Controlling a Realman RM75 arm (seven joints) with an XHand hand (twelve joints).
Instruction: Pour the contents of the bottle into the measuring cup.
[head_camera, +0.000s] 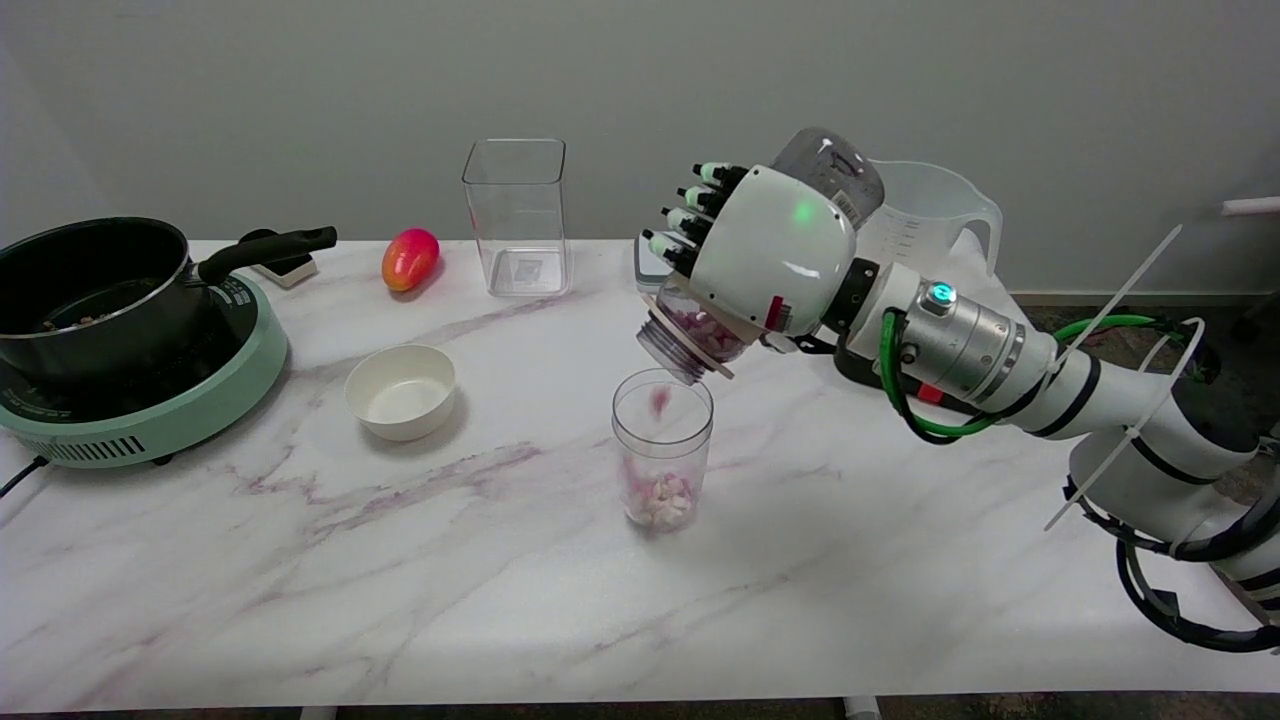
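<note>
Well left of the fingers (690, 215) on the bench (300, 560): a black pot (95, 290) on a green hotplate (150, 400), a white bowl (400, 392), a red-orange fruit (410, 258) and an empty clear square container (516, 215). Just below the fingers stands the measuring cup (662, 462), pink-and-white pieces heaped in its bottom and one blurred in mid-fall; the right hand (770, 250), fingers wrapped around the bottle (700, 335), holds it tilted mouth-down over the cup's rim. Pour judged well under way: some contents are transferred, some remain visible at the bottle's neck; a translucent jug (925, 215) sits behind, right of the hand.
</note>
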